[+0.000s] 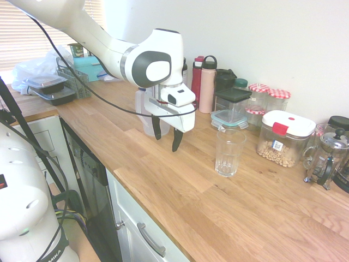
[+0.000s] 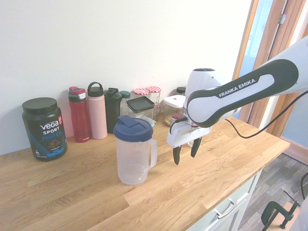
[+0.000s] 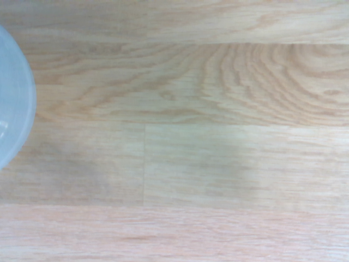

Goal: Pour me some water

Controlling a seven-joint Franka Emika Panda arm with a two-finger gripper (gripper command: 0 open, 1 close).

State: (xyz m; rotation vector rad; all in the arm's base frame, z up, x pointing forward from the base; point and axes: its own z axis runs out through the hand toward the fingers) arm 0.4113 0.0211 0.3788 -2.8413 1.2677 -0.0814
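A clear plastic pitcher (image 2: pixel 134 156) with a blue lid and a handle stands upright on the wooden counter; in the first exterior view the pitcher (image 1: pixel 143 112) is partly hidden behind the arm. An empty ribbed drinking glass (image 1: pixel 229 152) stands upright further along the counter, and the arm hides it in the second exterior view. My gripper (image 2: pixel 185 157) hangs just above the wood beside the pitcher's handle, fingers pointing down, open and empty. In the first exterior view the gripper (image 1: pixel 166 142) is between pitcher and glass. The wrist view shows bare wood and a pale round edge (image 3: pixel 12 98).
Along the wall stand a red bottle (image 2: pixel 79 114), a pink bottle (image 2: pixel 97 110), a black shaker (image 2: pixel 112 109), a protein tub (image 2: pixel 43 128), several jars and lidded boxes (image 1: pixel 283 137) and a French press (image 1: pixel 327 158). The counter's front edge (image 1: pixel 142 202) runs some way from the gripper.
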